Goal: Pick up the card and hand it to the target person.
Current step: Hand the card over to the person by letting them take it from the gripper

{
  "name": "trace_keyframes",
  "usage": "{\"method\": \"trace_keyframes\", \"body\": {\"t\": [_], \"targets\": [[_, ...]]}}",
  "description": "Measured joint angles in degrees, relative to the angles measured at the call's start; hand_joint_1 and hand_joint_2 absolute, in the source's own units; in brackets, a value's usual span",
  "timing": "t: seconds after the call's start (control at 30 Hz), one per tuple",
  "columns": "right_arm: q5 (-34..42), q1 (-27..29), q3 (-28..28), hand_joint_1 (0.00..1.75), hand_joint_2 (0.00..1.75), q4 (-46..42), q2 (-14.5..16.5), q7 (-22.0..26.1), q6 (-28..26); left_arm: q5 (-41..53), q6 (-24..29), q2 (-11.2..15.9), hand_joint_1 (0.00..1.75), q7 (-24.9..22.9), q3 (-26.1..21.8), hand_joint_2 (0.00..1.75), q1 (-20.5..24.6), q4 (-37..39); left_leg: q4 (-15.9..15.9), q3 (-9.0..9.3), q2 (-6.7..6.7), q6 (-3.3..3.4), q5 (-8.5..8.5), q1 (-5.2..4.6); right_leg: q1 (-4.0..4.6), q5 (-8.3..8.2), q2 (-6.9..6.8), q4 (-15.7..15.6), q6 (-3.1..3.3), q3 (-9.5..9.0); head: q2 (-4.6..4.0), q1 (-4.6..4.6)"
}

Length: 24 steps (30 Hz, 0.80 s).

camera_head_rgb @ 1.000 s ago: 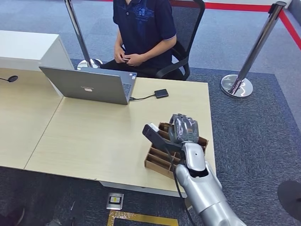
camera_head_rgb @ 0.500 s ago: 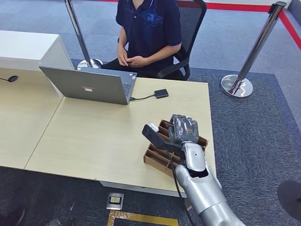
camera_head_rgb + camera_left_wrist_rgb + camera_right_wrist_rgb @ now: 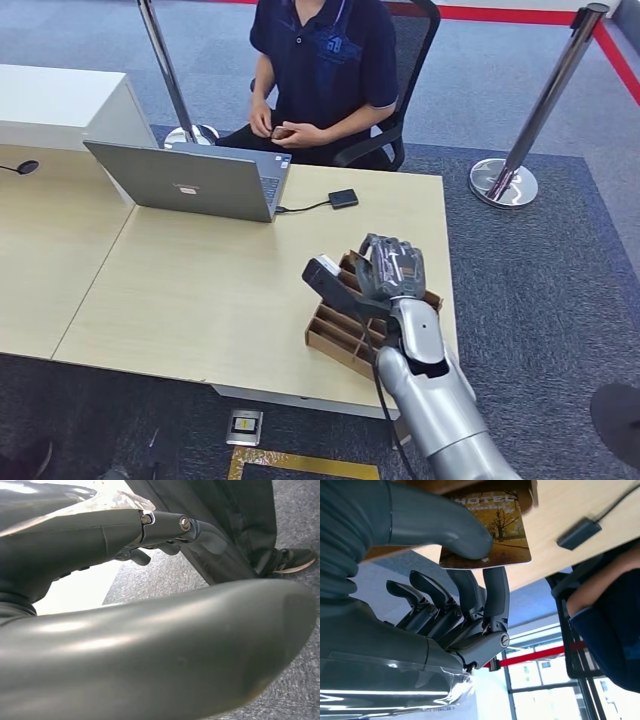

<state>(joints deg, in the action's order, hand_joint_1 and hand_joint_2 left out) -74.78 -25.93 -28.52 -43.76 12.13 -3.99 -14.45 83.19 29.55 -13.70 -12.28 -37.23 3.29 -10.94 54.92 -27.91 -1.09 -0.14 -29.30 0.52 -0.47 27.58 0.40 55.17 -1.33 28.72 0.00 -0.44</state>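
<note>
1. A dark grey carpet [image 3: 528, 290] is covering the floor, and a light wooden desk [image 3: 196, 290] is standing on it, with a second desk joining it on the left.
2. The right hand [image 3: 389, 268] is reaching in from below over the near right corner of the desk, above a brown slotted cardboard tray [image 3: 332, 335].
3. In the right wrist view, the right hand [image 3: 471, 595] is pinching a card [image 3: 491, 532] printed with an autumn tree picture and the word "HOTEL"; the thumb is pressing one face and a dark finger is pressing the other, while the remaining fingers are curling loosely beside them.
4. The card is sitting at the tray's edge, its free end pointing toward the far side of the desk.
5. The left hand [image 3: 166, 530] is hanging by the floor, and its fingers are lying open.
6. Farther back, an open grey laptop [image 3: 189, 180] is sitting with a cable running to a small black box [image 3: 343, 198].
7. A person in a dark blue shirt [image 3: 324, 60] is sitting in a black chair [image 3: 400, 90] beyond the desk, hands together.
8. Chrome barrier posts [image 3: 528, 130] are standing behind.
</note>
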Motion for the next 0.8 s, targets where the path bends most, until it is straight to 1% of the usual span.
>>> {"method": "trace_keyframes", "body": {"t": [0.23,0.5,0.67,0.8], "targets": [[1.6,1.1,-0.1,1.71,1.75,-10.3,-1.6,1.5,2.0,-0.8,0.1,0.0,0.0,0.1,-0.1,0.0,0.0,0.0,0.0,-0.01,0.0,0.0,0.0,0.0,0.0,0.0,0.0,0.0,0.0,0.01,0.0,0.0],[2.0,1.0,-1.1,1.69,1.75,-20.2,-2.9,1.7,3.7,-0.8,0.3,0.0,0.0,0.5,-0.4,0.0,0.0,0.0,0.0,-0.01,0.0,-0.01,0.01,0.0,0.0,-0.01,0.0,0.0,0.0,0.0,0.0,0.0],[1.6,-0.3,-1.5,1.72,1.75,-23.0,-3.1,0.9,4.5,-0.7,0.3,0.0,0.0,0.5,-0.4,0.0,0.0,0.0,0.0,-0.02,0.0,-0.01,0.01,0.0,0.0,-0.02,0.0,0.0,0.0,-0.01,0.0,0.01],[2.6,-3.6,-1.8,1.71,1.75,-21.9,-2.2,0.7,5.9,-0.9,0.3,0.0,0.0,0.6,-0.4,0.0,0.1,0.0,0.0,-0.02,0.01,-0.04,0.05,0.0,0.0,-0.05,0.0,0.0,0.02,0.01,0.0,-0.01]]}}
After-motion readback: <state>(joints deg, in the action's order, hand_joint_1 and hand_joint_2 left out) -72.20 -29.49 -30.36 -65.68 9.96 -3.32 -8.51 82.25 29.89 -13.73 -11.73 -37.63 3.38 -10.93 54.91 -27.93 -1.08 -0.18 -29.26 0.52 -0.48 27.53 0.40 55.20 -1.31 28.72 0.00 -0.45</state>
